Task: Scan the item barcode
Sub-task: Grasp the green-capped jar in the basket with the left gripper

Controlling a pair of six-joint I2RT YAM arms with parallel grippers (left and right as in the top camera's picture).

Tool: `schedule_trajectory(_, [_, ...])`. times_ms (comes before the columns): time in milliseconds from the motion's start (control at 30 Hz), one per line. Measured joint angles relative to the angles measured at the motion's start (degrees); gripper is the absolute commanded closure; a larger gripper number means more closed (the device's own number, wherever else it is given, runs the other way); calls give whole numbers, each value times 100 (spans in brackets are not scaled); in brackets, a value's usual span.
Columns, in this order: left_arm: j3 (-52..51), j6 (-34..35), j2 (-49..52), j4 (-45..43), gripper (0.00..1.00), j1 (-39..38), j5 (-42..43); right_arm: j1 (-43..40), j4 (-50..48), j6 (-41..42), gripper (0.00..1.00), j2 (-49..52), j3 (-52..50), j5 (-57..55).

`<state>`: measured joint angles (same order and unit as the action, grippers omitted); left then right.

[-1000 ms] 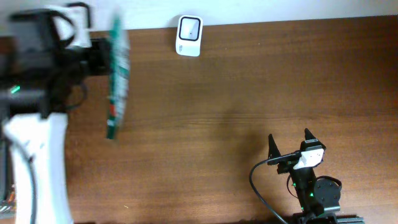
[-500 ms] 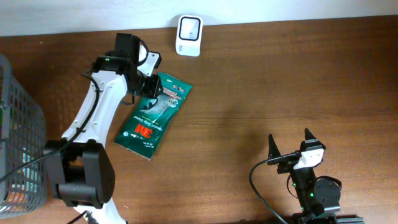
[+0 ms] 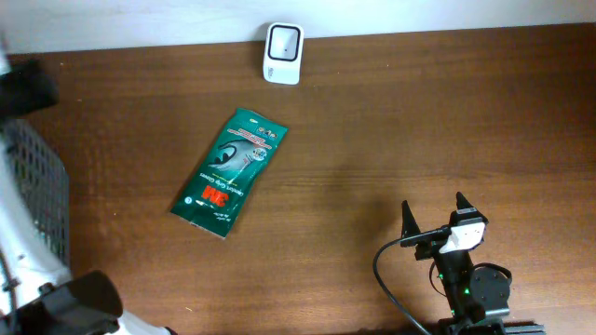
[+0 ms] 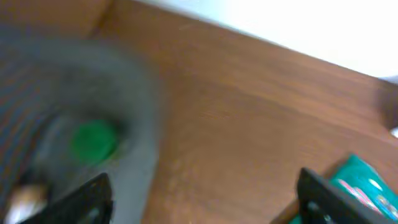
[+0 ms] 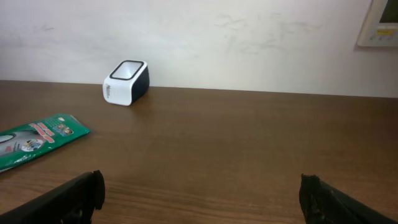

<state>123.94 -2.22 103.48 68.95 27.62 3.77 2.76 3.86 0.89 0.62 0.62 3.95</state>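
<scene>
Two grippers stood over one brown wooden bench (image 3: 419,121), which filled most of every view. The left gripper (image 4: 208,199) hung above the bench's left end with its jaws spread wide, holding nothing; only bare wood showed between them. The right gripper (image 3: 434,207) sat low at the near right of the bench, its jaws also wide apart and empty.

Next in size, a grey wire basket (image 3: 42,195) lay below and to the left of the left jaws, with its rim passing under the left fingertip in the blurred wrist view.

The green packet (image 3: 229,172) lay flat on the bench with its printed face up, set at a slant. It was off to the right of the left jaws, and one corner showed beside the right fingertip in that wrist view. From the right jaws it lay ahead and to the left, well apart.

The scanner (image 3: 282,53), white with a dark face, stood farther ahead and left of the right jaws, beyond the packet and clear of it, at the bench's far edge by the pale wall (image 5: 249,43).

Smallest was a round green thing (image 4: 93,140) inside the basket, left of the left jaws; it was too blurred to name, perhaps a cap.
</scene>
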Motion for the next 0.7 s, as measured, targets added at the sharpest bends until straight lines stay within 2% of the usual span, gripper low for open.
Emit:
schedule_trajectory(67, [-26,273,24,94,12,743,-138,0,0,0,1,0,0,-2])
schedule_trajectory(233, [-426,409,68,-376,11,1648,-199,0,0,-2,2,0,0,-2])
schedule_trajectory(333, [-962,136,407,-907,11,1775,-208,0,0,0,2,2,0,-2])
schedule_trajectory(400, [-1318,-282,903,-1388,10,1779,-142,0,0,-2,2,0,0,-2])
schedule_trajectory(700, [-1414,-754,2103,-2507,7,1779,-11,0,0,2,2,0,0,-2])
